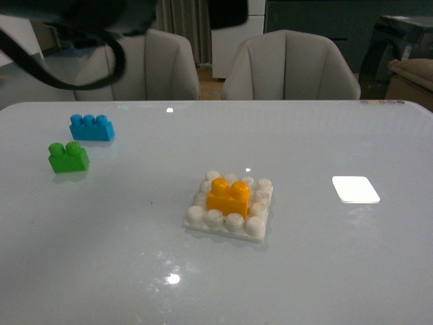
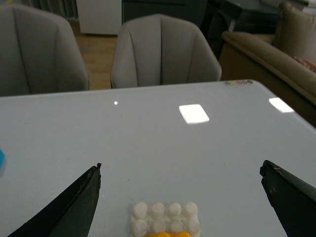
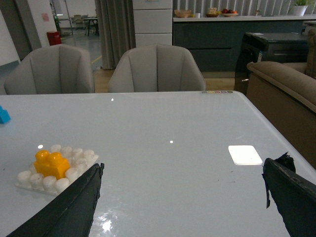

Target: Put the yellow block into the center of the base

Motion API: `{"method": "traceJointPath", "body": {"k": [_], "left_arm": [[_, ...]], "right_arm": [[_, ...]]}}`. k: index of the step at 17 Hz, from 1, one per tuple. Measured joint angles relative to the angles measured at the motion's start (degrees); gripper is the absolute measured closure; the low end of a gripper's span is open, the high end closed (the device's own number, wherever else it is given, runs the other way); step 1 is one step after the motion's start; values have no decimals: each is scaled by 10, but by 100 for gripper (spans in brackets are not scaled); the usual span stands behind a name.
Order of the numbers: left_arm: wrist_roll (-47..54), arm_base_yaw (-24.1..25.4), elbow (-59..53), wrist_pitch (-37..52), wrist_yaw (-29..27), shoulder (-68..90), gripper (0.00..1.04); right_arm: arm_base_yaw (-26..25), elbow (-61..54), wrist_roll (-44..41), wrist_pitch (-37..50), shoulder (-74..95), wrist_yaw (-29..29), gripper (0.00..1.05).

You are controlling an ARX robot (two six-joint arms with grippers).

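The yellow block (image 1: 229, 196) sits upright in the middle of the white studded base (image 1: 203, 218), ringed by the base's studs, near the table's centre. In the right wrist view the yellow block (image 3: 50, 164) and base (image 3: 29, 178) lie off to one side of my right gripper (image 3: 181, 170), which is open and holds nothing. My left gripper (image 2: 180, 168) hangs open above the base (image 2: 165, 213); only a sliver of the yellow block (image 2: 170, 234) shows at the frame edge. Dark, blurred parts of my arms show at the top of the front view.
A green two-stud brick (image 1: 68, 156) and a blue three-stud brick (image 1: 91, 127) lie at the table's far left. A flat bright white rectangle (image 1: 355, 189) shows right of the base. Two grey chairs (image 1: 291, 68) stand behind the table's far edge.
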Motion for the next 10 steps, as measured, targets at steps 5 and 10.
{"method": "traceJointPath", "body": {"k": [5,10], "left_arm": [[-4,90,-169,-55,18,-222,7],[54,189,-279,-31,10,-420,22]], "right_arm": [[0,0,0,0,0,0,6],[0,0,0,0,0,0,6]]}}
